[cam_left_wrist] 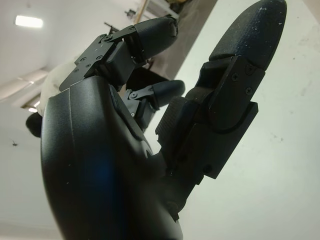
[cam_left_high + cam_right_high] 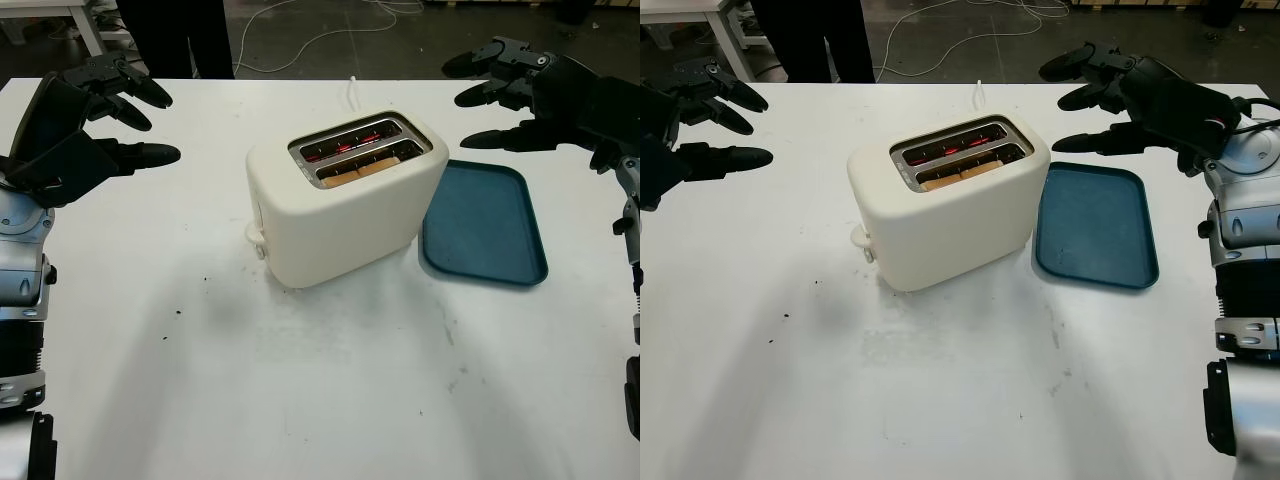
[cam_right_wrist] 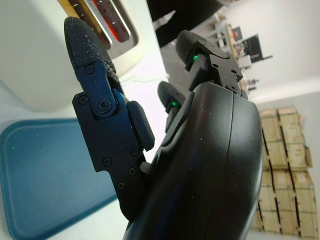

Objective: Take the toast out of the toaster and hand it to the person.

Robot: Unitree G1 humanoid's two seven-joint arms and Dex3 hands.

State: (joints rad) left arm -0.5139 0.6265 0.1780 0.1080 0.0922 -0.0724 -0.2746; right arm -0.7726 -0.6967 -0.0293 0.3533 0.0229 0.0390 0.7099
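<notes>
The toaster (image 2: 345, 198) stands at mid-table between the two hands, its two slots running along its long axis, which lies obliquely from near-left to far-right. The toast (image 2: 362, 172) sits low in the nearer slot, its tan top edge just below the slot rim; the farther slot shows glowing red elements, and whether it holds a slice cannot be told. The right hand (image 2: 1140, 100) hangs above the far end of the blue tray (image 2: 1095, 225), open and holding nothing, its fingers (image 2: 1095, 142) aimed toward the toaster. From this hand the toast lies ahead of the fingertips and lower, past the toaster's near end wall. The left hand (image 2: 85, 125) hangs over the table on the other side, open and empty, with its fingers likewise aimed inward; from it the toast lies ahead and lower, beyond a wide stretch of bare table and the toaster's lever end. The right hand appears the nearer of the two. Since the slice lies lengthwise in the slot, the coming move probably calls for a descent from above with fingers on either broad face of the toast. A person's legs (image 2: 185, 35) stand beyond the far table edge, nearer the left hand's side, which is where the hand-over will likely be directed.
</notes>
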